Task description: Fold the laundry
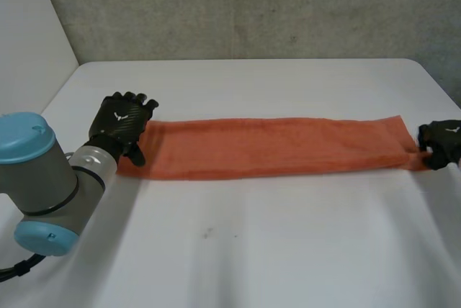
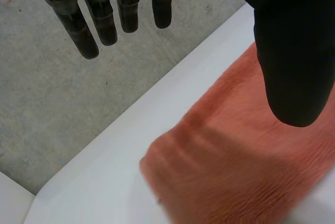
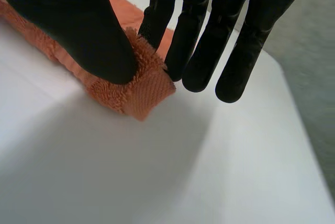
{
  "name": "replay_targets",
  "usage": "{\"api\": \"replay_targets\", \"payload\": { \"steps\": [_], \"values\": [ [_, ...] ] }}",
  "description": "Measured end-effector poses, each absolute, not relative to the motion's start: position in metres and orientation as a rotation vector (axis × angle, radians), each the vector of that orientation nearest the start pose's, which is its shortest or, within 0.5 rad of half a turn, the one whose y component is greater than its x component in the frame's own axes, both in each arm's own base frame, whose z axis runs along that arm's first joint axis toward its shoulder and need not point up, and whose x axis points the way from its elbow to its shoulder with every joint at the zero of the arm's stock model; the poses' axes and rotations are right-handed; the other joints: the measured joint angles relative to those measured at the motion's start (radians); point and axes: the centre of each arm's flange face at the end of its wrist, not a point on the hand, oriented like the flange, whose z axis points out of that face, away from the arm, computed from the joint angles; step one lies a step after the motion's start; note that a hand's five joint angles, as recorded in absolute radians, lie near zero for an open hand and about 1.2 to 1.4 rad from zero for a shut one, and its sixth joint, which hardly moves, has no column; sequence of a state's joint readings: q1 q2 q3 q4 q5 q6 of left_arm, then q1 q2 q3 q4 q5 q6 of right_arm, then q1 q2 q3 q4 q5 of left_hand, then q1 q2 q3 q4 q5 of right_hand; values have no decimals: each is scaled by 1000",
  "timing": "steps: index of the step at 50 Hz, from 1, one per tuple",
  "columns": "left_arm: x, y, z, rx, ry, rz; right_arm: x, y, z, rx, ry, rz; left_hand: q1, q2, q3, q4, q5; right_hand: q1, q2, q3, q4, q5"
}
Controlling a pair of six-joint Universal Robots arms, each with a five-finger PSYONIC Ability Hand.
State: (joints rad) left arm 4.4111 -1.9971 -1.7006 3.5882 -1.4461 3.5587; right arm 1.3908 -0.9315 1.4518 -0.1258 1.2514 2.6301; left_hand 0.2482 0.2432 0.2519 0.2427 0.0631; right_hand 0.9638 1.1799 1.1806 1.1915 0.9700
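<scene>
Light over my table is bright, soft and even: the white surface (image 1: 302, 250) reads matte and pale right across. Shadows are all soft-edged; the long orange terry towel (image 1: 274, 146) drops just a faint one along its near edge. Behind, the grey concrete wall (image 1: 252, 6) is evenly lit, a shade dimmer than the surface.

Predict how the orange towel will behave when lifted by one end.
Probably floppy: the orange towel lies flat, its corner bunching where the right hand pinches it. Its looped pile likely grips rather than slips. Likely light, being thin.
</scene>
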Motion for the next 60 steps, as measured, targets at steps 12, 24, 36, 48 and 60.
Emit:
{"api": "replay_targets", "payload": {
  "steps": [12, 24, 36, 48, 60],
  "values": [
    [-244, -302, 164, 955, 2160, -2099, 9, -439, 144, -712, 3028, -2087, 0, 0, 0, 0, 0, 0, 0, 1, 0, 0],
    [-244, -300, 169, 952, 2148, -2112, 93, -443, 198, -888, 2594, -2373, 0, 0, 0, 0, 0, 0, 0, 4, 1, 13],
    [-244, -299, 169, 952, 2147, -2113, 311, -345, 211, -1332, 1726, -2286, 0, 0, 0, 0, 0, 0, 1, 7, 2, 13],
    [-245, -297, 168, 962, 2150, -2111, 409, -224, 107, -1762, 1350, -1889, 0, 0, 0, 0, 0, -443, -464, -452, -458, -422],
    [-248, -293, 167, 978, 2156, -2108, 340, -278, 171, -1388, 1773, -2094, 0, 0, 0, 0, 0, -757, -959, -968, -958, -904]
  ]
}}
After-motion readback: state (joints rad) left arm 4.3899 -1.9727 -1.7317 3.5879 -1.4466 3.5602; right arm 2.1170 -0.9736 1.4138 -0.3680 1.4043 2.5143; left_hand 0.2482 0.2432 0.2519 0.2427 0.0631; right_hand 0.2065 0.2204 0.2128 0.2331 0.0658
